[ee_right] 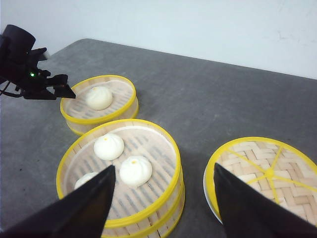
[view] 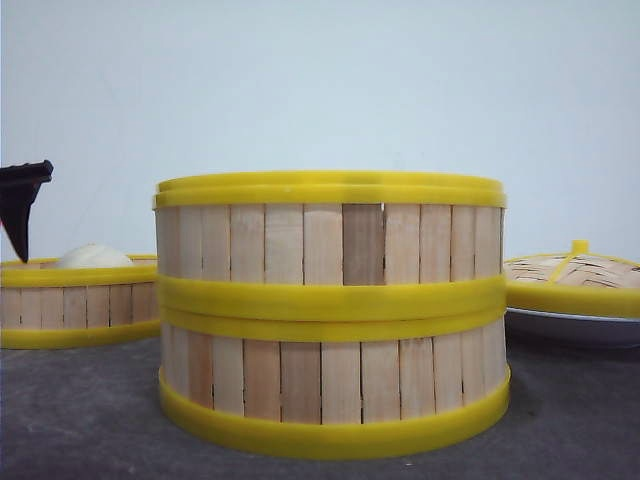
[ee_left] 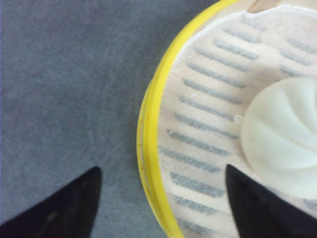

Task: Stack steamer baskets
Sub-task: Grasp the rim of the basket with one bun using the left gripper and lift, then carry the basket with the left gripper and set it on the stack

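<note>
Two steamer baskets stood stacked at the table's near middle, buns inside the top one. Behind and left of that stack, the third basket sat alone, one bun inside, not yet stacked. The left gripper, fingers spread, straddled its rim. The right gripper, also spread, held nothing above the stack.

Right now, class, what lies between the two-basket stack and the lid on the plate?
Only bare grey table between the stack and the lid; the right wrist view shows it.
</note>
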